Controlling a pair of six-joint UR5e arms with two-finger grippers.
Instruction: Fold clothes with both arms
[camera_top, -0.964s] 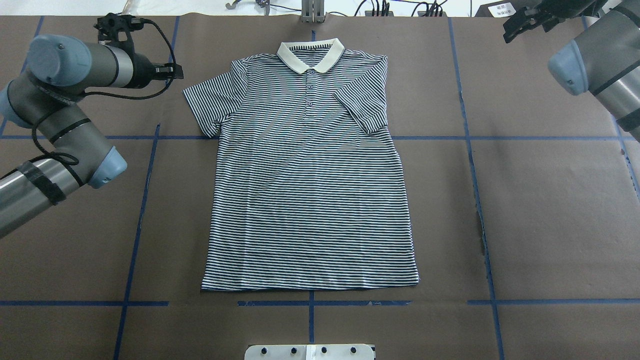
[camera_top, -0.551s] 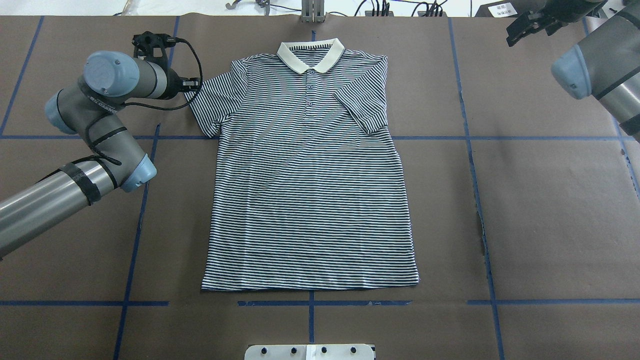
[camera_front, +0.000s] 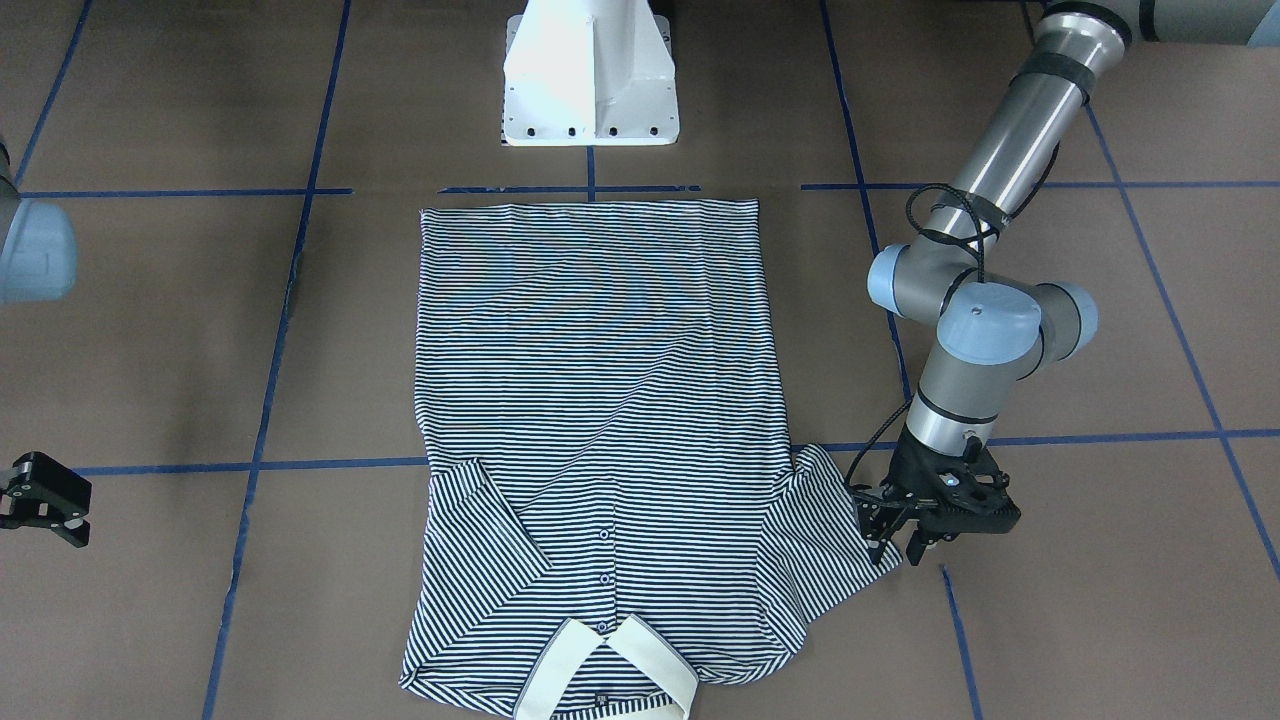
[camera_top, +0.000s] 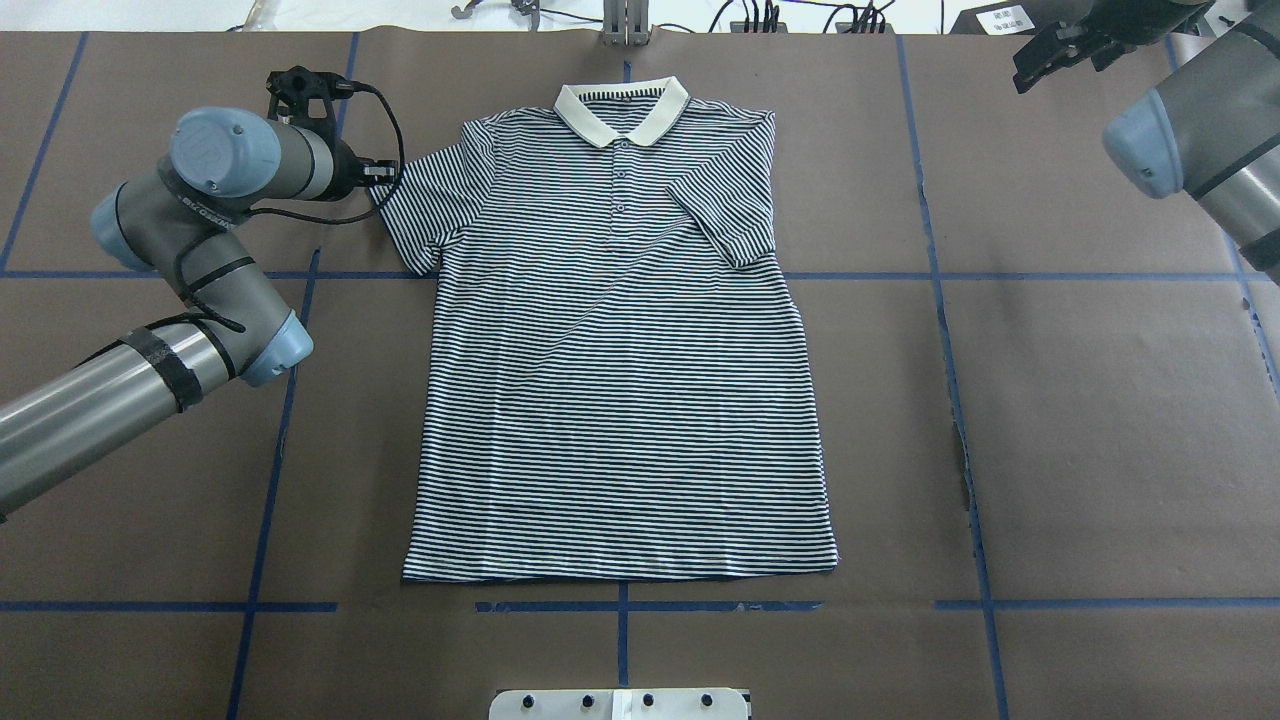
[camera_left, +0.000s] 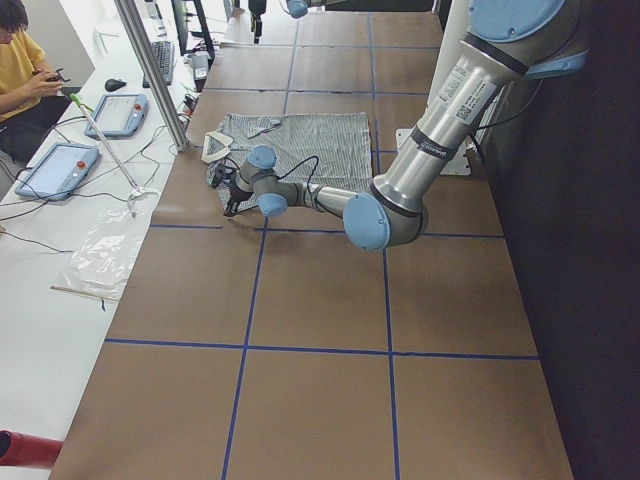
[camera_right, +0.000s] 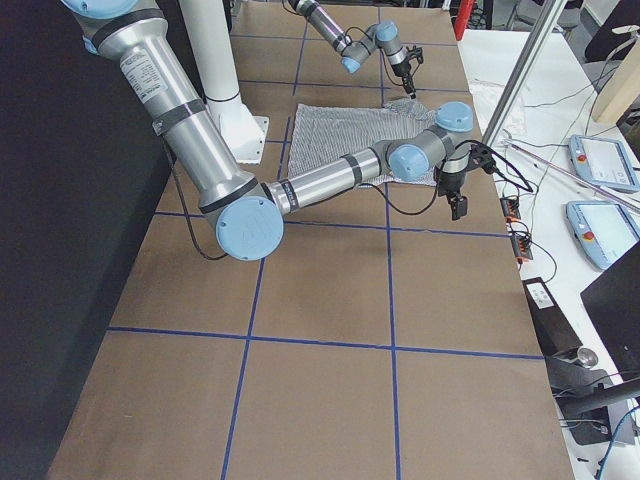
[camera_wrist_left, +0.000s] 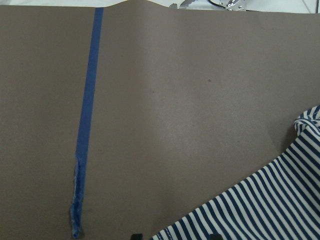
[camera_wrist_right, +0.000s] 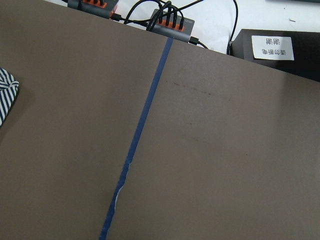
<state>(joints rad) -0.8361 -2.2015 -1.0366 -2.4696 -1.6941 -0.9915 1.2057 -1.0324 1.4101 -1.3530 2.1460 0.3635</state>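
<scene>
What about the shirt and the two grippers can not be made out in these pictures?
1. Left gripper: whether its fingertips touch the spread sleeve of the shirt. Its wrist covers them in the overhead view; the wrist view's bottom edge cuts them off.
2. Chest under the folded-in sleeve: covered by that sleeve.

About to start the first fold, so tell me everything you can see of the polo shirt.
The polo shirt has thin navy-and-white stripes, a plain cream collar and a buttoned placket, and looks like soft knit. It lies flat, front up, on the brown table cover, collar away from the robot. Its sleeve on the robot's right is folded in over the chest; the other sleeve lies spread, with the half-open left end effector at its outer edge, contact unclear.
</scene>
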